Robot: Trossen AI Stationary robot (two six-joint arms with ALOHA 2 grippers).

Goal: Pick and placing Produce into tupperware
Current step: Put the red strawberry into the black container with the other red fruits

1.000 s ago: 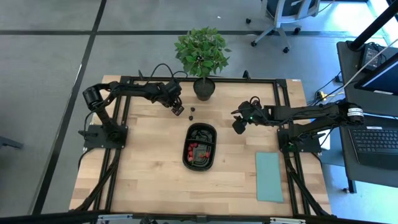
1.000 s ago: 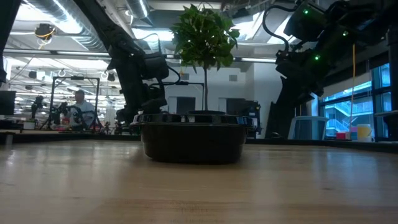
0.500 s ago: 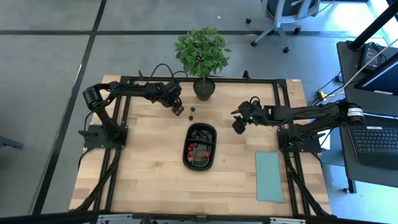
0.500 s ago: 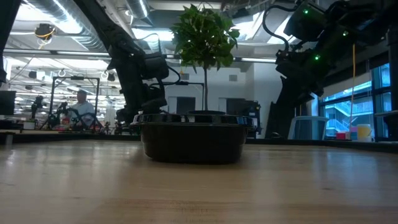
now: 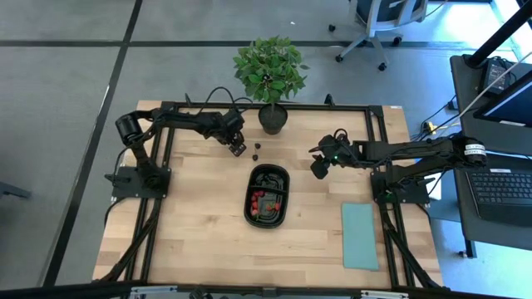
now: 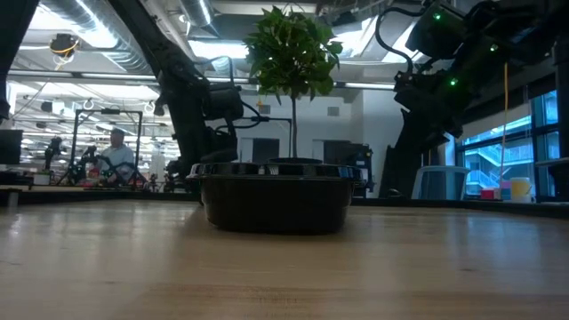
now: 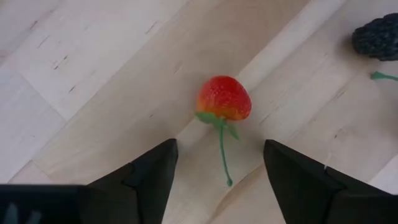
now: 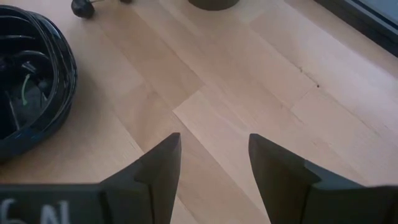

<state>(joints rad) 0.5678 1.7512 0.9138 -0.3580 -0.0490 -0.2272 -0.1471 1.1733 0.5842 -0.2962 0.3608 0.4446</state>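
A red fruit [image 7: 224, 98] with a green stem lies on the wooden table. My left gripper [image 7: 219, 150] hangs open just above it, pointing steeply down, one finger on either side of the stem, touching nothing. In the high view this gripper [image 5: 238, 149] covers the fruit. A dark berry [image 5: 257, 149] lies just to its right. The black oval tupperware [image 5: 267, 218] sits mid-table with red pieces [image 5: 259, 198] and green stems inside. My right gripper [image 5: 318, 169] waits open to the right of the tupperware's far end, above bare wood [image 8: 214, 149].
A potted plant [image 5: 270, 75] stands at the table's far edge, just behind the berry. A pale teal sheet [image 5: 360, 235] lies at the near right. Bare wood stretches to the left of the tupperware and in front of it. Black frame rails [image 5: 166, 158] run along the table's sides.
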